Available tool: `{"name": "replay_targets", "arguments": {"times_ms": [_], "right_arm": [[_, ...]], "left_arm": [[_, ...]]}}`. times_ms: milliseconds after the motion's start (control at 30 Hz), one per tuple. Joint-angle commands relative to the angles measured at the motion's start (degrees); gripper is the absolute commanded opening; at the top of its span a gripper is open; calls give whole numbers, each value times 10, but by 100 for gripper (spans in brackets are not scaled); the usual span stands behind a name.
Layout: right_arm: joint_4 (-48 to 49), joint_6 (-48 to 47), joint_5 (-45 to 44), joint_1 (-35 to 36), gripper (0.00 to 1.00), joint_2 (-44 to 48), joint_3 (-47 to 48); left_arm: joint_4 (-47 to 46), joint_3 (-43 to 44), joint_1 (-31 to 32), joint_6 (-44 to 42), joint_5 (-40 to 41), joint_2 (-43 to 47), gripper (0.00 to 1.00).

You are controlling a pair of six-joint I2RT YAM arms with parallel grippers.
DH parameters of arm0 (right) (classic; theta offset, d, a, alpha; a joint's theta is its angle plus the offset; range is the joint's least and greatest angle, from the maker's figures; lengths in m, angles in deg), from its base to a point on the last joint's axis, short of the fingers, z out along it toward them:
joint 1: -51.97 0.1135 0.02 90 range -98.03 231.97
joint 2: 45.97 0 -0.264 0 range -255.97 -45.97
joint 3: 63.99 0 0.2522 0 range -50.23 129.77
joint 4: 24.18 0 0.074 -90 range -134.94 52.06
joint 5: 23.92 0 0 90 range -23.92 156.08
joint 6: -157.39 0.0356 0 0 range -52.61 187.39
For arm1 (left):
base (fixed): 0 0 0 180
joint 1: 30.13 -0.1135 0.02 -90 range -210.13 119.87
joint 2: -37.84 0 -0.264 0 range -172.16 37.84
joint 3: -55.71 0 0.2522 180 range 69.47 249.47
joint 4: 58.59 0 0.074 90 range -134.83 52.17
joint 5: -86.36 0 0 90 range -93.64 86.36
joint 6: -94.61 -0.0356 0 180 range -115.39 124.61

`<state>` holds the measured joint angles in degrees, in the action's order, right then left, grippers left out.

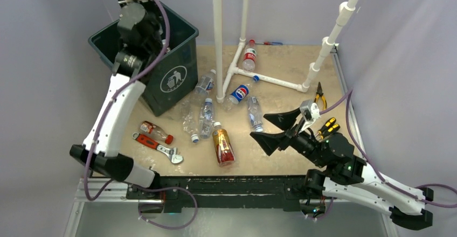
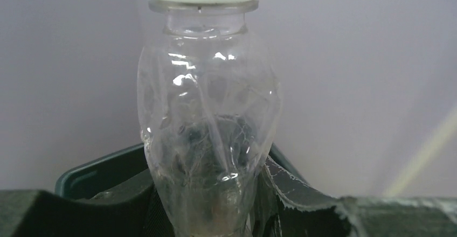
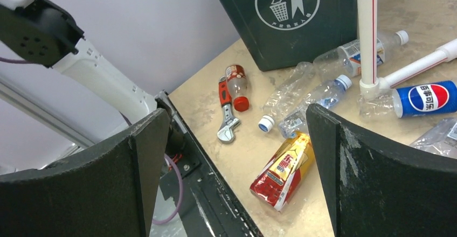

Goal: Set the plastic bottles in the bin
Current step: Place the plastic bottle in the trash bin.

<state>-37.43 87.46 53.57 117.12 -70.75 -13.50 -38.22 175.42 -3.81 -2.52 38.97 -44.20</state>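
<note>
left claw: the left gripper (image 2: 200, 218) was up over the bin (image 1: 180, 78), and its fingers (image 2: 318, 207) were clamped on the lower end of a clear bottle (image 2: 207, 113).
clear bottle: it was crumpled, its white cap pointed away from the wrist, and the bin's dark green rim showed just below it.
right claw: the right gripper (image 1: 258, 127) hung above the near right part of the table (image 1: 248, 162), with its jaws spread wide apart.
front of table: an amber bottle (image 1: 222, 146) lay near the front edge, and a red-capped bottle (image 1: 154, 132) lay just beside the wrench (image 1: 160, 147).
middle: a bunch of loose clear bottles (image 1: 200, 116) lay by the bin's near corner. the pepsi bottle (image 1: 240, 93) lay just beside the foot of the white pipe frame (image 1: 264, 79).
far side: a red-label bottle (image 1: 249, 57) lay by the pipe frame.
right edge: the yellow-handled pliers (image 1: 320, 94) lay there, well apart from the bin.
</note>
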Motion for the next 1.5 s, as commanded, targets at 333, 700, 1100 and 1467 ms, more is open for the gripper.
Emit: {"name": "replay_targets", "arguments": {"times_ms": [333, 700, 1100, 1467], "right_arm": [[-3, -10, -65, 1, 99, 6, -8], [-16, 9, -139, 1, 99, 23, -12], [-60, 99, -239, 0, 99, -121, 27], [22, 187, -160, -152, 99, -236, -57]], "left_arm": [[30, -10, -193, 245, -110, -133, 13], [83, 8, -192, 270, -115, -71, 99], [206, -243, -191, 380, -371, 224, 99], [298, -411, -185, 338, -476, 378, 99]]}}
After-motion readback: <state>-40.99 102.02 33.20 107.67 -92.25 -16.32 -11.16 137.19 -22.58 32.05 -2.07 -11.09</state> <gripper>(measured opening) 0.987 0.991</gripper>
